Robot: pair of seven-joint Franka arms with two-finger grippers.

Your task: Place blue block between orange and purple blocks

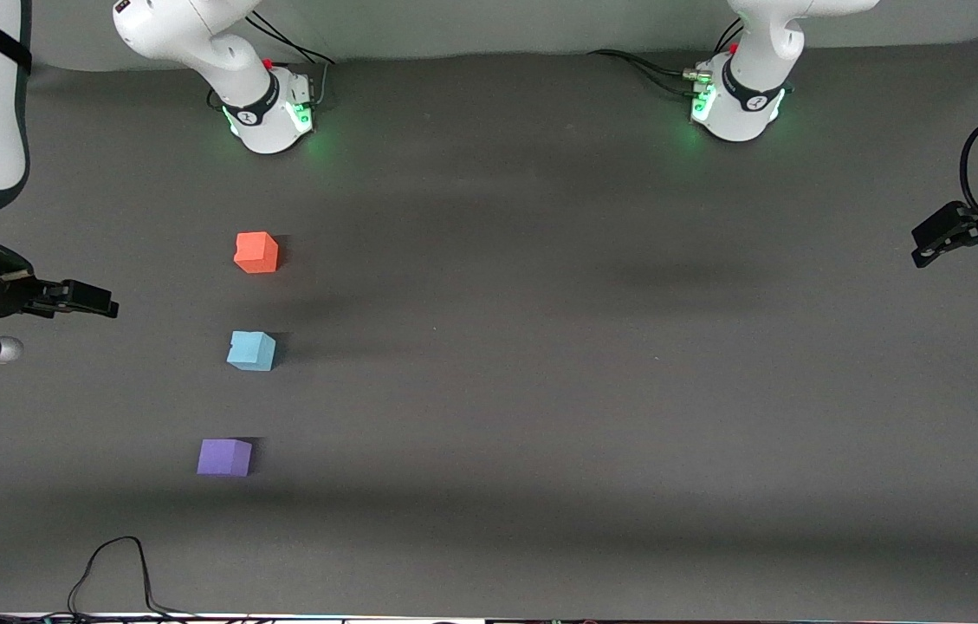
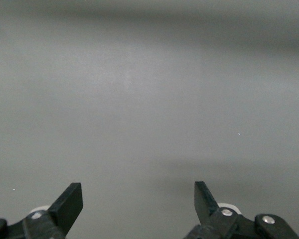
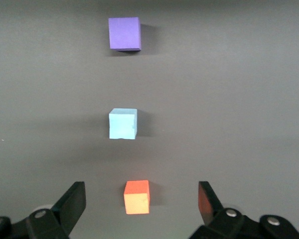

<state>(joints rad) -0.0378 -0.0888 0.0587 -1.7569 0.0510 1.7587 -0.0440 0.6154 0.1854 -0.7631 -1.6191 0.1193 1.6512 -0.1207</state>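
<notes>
A dark grey matte table (image 1: 540, 347) fills the scene, with a pale wall along its top edge where the two white arm bases stand. The left gripper (image 1: 943, 238) hangs over the bare cloth at the left arm's end of the table, its black jaws spread wide apart with nothing between them. The right gripper (image 1: 94, 303) hangs over the right arm's end, jaws likewise wide apart and empty. Three small foam cubes sit in a row, apart from one another. In the right wrist view the orange-red foam cube (image 3: 137, 197) lies between that gripper's open jaws but below them on the table, the light sky-blue foam cube (image 3: 122, 123) lies next out, and the violet-purple foam cube (image 3: 124, 33) lies outermost. A thin black cable (image 1: 112, 568) loops near the front edge.
</notes>
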